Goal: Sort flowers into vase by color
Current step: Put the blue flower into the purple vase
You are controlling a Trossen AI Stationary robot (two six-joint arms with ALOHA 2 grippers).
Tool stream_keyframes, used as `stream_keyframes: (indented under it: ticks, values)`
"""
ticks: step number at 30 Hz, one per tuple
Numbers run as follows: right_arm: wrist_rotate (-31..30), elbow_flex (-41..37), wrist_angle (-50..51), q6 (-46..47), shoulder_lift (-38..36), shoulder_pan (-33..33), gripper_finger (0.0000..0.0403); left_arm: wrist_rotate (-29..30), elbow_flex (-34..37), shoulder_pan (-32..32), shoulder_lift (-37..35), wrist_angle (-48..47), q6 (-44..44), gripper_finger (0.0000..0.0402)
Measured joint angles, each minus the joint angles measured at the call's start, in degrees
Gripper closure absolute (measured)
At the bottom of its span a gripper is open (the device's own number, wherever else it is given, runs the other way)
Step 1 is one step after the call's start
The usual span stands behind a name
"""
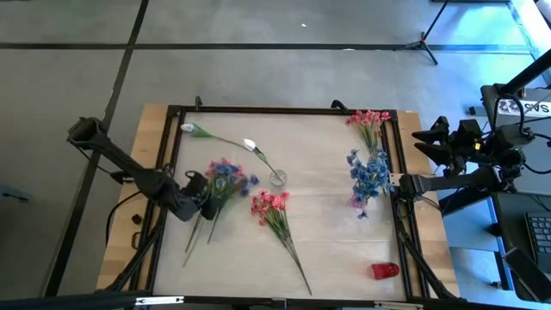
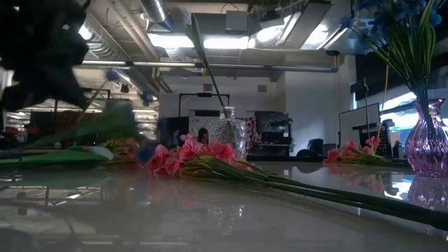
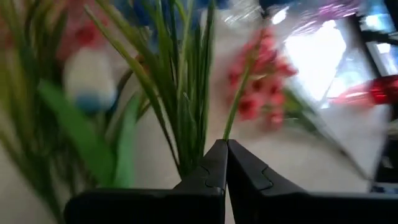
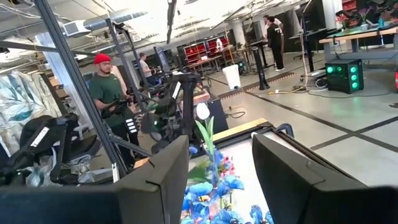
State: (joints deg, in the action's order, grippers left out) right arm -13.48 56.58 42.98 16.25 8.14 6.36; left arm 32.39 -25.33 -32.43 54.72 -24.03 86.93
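A mixed bunch of blue and pink flowers (image 1: 225,176) lies at the table's left, its stems running toward the near edge. My left gripper (image 1: 207,204) is shut right beside those stems (image 3: 186,93). A pink bunch (image 1: 271,207) lies mid-table. A white-bud sprig (image 1: 250,145) sticks by its stem in a small clear vase (image 1: 277,178); another white bud (image 1: 188,129) shows far left. Blue flowers (image 1: 370,172) stand in a purple vase (image 2: 427,147). My right gripper (image 4: 221,180) stays open and raised at the table's right edge, with nothing between its fingers. My left gripper's shut fingertips (image 3: 217,155) stand against the green stems of the mixed bunch, slanting down from the table's left. A thin stem (image 3: 231,118) rises right at the tips; whether it is pinched or only lies behind them, I cannot tell.
More pink flowers (image 1: 368,120) lie at the far right corner. A red object (image 1: 385,270) sits near the front right. A dark frame (image 1: 258,110) runs round the table. People stand in the room beyond (image 4: 109,93).
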Motion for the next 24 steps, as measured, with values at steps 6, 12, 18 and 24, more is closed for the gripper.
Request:
stream_keyframes:
  ticks: [6,12,18,24]
  values:
    - [0.0,0.0,0.0,0.0,0.0,0.0,0.0227,0.4,0.1,-1.0,6.0,-0.8,2.9,0.0364]
    - [-1.1,0.0,1.0,0.0,0.0,0.0,0.0227,-0.1,0.1,-0.5,7.8,-0.7,2.9,0.0305]
    - [-2.7,0.0,1.0,0.0,0.0,0.0,0.0227,-1.9,-3.5,0.2,7.4,-1.5,-3.9,0.0269]
    - [-2.9,0.0,1.2,0.0,0.0,0.0,0.0227,-2.4,-6.7,0.2,7.4,-6.7,-5.8,0.0252]
